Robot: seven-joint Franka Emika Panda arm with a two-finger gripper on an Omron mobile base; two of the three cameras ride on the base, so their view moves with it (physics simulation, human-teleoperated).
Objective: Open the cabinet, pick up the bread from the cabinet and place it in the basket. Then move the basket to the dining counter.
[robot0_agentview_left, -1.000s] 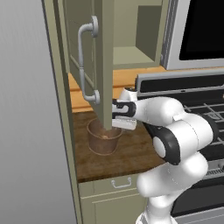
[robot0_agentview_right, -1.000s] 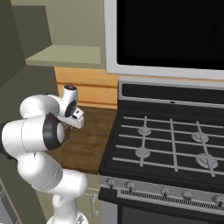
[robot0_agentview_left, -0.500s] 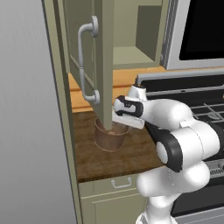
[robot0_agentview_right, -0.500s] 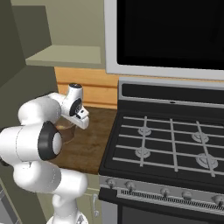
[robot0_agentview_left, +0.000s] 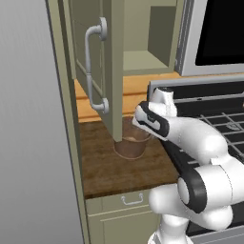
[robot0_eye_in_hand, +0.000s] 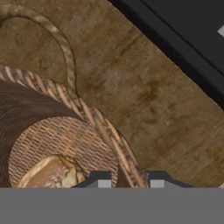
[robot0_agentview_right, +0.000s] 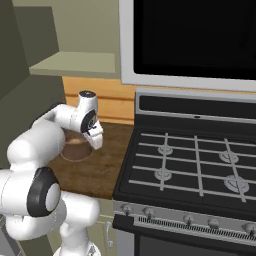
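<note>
The bread (robot0_eye_in_hand: 50,173) lies inside the basket (robot0_agentview_left: 132,144) on the table (robot0_agentview_left: 114,167) below the open cabinet (robot0_agentview_left: 97,62). The gripper (robot0_eye_in_hand: 127,183) straddles the basket's rim, fingers (robot0_eye_in_hand: 99,182) apart, one inside. It should close firmly on the rim, then lift straight up.

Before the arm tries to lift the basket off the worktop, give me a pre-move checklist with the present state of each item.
1. Bread inside the basket: ok, a tan piece lies on the woven bottom.
2. Claw lined up on the rim: ok, one fingertip sits either side of the basket wall in the hand view.
3. Claw closed on the rim: cannot tell, only the tips show.
4. Basket upright on the worktop: ok in the left base view.
5. Cabinet door out of the lift path: ok, it hangs open to the left of the basket.
6. Stove edge clearance: ok, bare wood lies between.
</note>
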